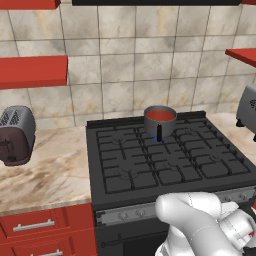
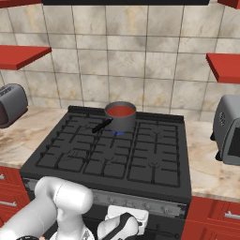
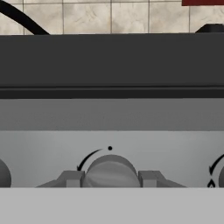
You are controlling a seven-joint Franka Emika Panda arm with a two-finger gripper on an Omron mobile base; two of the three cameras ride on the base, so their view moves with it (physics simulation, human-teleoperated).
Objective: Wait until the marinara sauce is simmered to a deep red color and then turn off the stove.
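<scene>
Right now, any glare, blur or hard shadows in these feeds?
Left base view: flat, even light, no glare on the stove, sauce a clean red disc. Right base view: same, saucepan casts almost no shadow, small blue flame beneath. Hand view: soft, low-detail close-up of the knob between the pincer tips.

No words, brands or numbers are legible. The grey front strip of the black stove (image 3: 112, 144) bears a curved arrow and dot above its round grey knob (image 3: 111, 171), low in the hand view.

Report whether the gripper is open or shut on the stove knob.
Shut on the knob: the gripper's two fingertips press against both its sides on the stove's front strip.
</scene>
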